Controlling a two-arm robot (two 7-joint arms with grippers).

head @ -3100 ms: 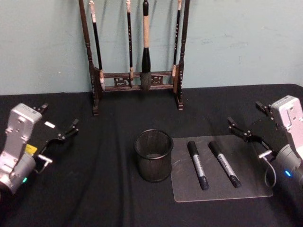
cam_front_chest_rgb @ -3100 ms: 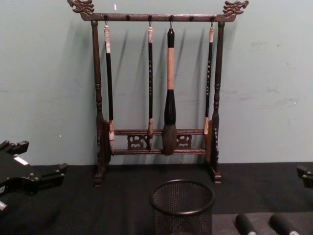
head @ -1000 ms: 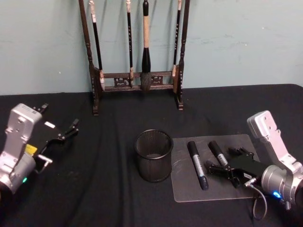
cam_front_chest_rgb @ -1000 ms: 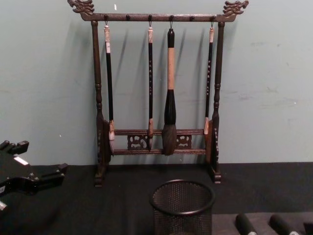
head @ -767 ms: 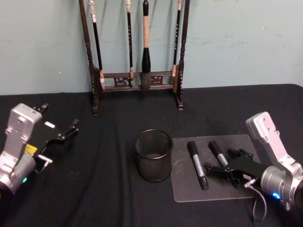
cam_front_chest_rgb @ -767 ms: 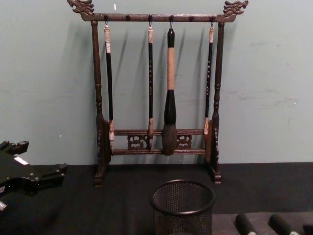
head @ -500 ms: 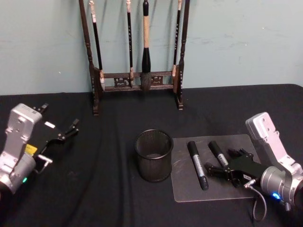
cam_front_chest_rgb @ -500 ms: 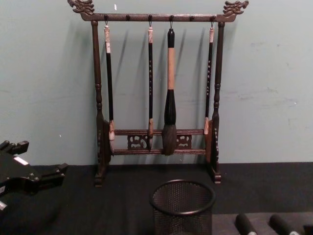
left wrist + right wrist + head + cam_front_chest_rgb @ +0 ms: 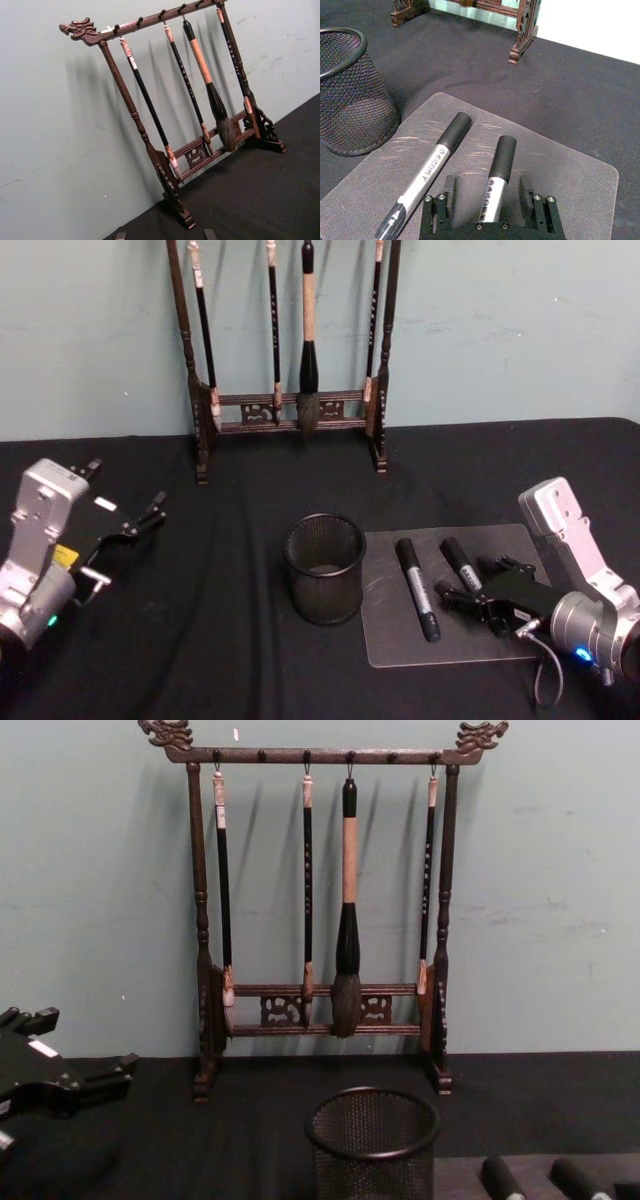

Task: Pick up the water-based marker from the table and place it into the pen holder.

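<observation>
The right gripper (image 9: 487, 192) — fingers spread — straddles the grey, black-capped water-based marker (image 9: 496, 165), barrel parallel to them; the left gripper (image 9: 122, 488) idles far left, released.

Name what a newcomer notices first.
The carved brush rack with four brushes stands at the table's back. Before it sits the mesh pen holder; beside that, on a clear mat, the open right end effector straddles the right marker of two. The left end effector sits far left.
</observation>
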